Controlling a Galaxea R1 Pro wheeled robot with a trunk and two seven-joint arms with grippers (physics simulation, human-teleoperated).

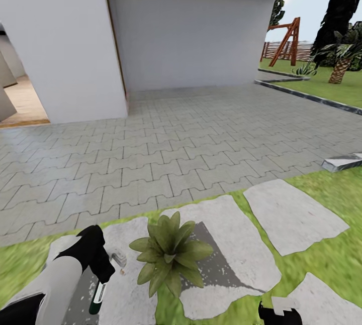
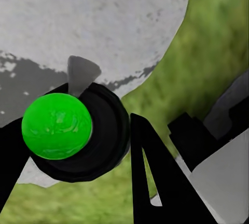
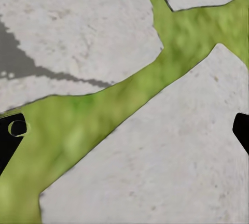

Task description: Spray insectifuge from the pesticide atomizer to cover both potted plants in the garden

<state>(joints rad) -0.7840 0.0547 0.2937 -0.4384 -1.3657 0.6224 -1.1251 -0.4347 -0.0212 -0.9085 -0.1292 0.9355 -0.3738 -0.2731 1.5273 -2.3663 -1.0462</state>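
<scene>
One potted plant (image 1: 170, 252) sits low in the head view on pale stepping stones (image 1: 290, 214) set in the lawn (image 1: 347, 254). Just beside it, the left pincer (image 1: 103, 277) is pinched on the atomizer (image 1: 98, 295), which points down; from the left wrist, its round green top (image 2: 57, 126) shows inside a black collar, between dark fingers (image 2: 155, 177). The right pincer (image 1: 279, 313) sits at the frame's lower edge, its fingers (image 3: 9, 136) spread wide over stone and grass. Beyond lies grey paving (image 1: 176, 134), then white walls (image 1: 191, 28). Far right stand a palm (image 1: 343, 61), a wooden swing frame (image 1: 286, 38) and a fence (image 1: 296, 51). No writing can be read.
</scene>
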